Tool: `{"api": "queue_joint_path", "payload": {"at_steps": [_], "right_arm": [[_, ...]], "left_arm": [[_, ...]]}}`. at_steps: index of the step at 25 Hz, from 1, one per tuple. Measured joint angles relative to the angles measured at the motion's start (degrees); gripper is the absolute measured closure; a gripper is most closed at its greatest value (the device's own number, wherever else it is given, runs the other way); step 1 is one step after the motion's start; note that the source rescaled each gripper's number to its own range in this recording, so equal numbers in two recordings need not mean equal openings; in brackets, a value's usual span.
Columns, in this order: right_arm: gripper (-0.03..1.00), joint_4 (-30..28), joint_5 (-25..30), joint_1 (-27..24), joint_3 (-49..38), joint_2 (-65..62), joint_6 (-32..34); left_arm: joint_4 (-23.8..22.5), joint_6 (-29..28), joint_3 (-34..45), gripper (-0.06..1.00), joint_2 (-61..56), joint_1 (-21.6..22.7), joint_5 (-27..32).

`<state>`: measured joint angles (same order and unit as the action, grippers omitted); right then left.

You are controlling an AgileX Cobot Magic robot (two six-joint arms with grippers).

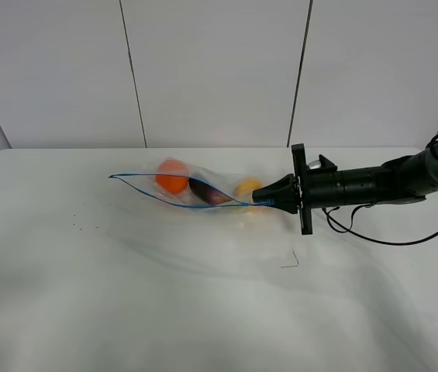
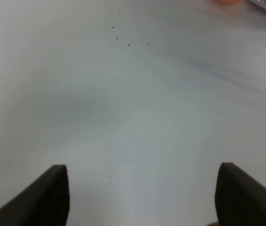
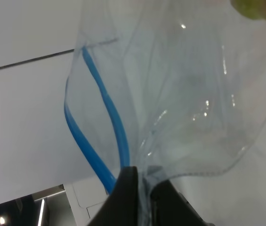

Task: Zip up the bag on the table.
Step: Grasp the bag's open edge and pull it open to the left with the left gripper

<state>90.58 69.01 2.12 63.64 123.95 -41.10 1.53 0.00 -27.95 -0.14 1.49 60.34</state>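
The clear bag [image 1: 195,190] lies on the white table [image 1: 164,294], with an orange [image 1: 172,177], a purple eggplant [image 1: 207,192] and a yellow lemon [image 1: 247,188] inside. Its blue zipper strip [image 1: 174,203] gapes open along the near edge. My right gripper [image 1: 259,199] is shut on the bag's right end at the zipper. The right wrist view shows the fingers [image 3: 128,197] pinching the clear plastic and blue strip [image 3: 105,106]. My left gripper [image 2: 142,197] is open over bare table and is out of the high view.
A small dark wire-like scrap [image 1: 291,261] lies on the table in front of the right arm. Tiny dark specks [image 1: 79,226] dot the left side. A white panelled wall [image 1: 219,70] stands behind the table.
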Motion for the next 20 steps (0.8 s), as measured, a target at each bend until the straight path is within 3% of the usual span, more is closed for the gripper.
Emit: {"api": "queue_joint_path", "payload": {"at_steps": [12,20], "right_arm": [[0.97,0.05,0.00,0.00,0.00,0.00,-0.06],[0.97,0.16,0.00,0.00,0.00,0.00,-0.06]], "left_arm": [[-0.33,0.00,-1.21,-0.02,0.78,0.00,-0.53],[-0.47,0.00,-13.72,-0.02,20.31,0.00,-7.67]]}}
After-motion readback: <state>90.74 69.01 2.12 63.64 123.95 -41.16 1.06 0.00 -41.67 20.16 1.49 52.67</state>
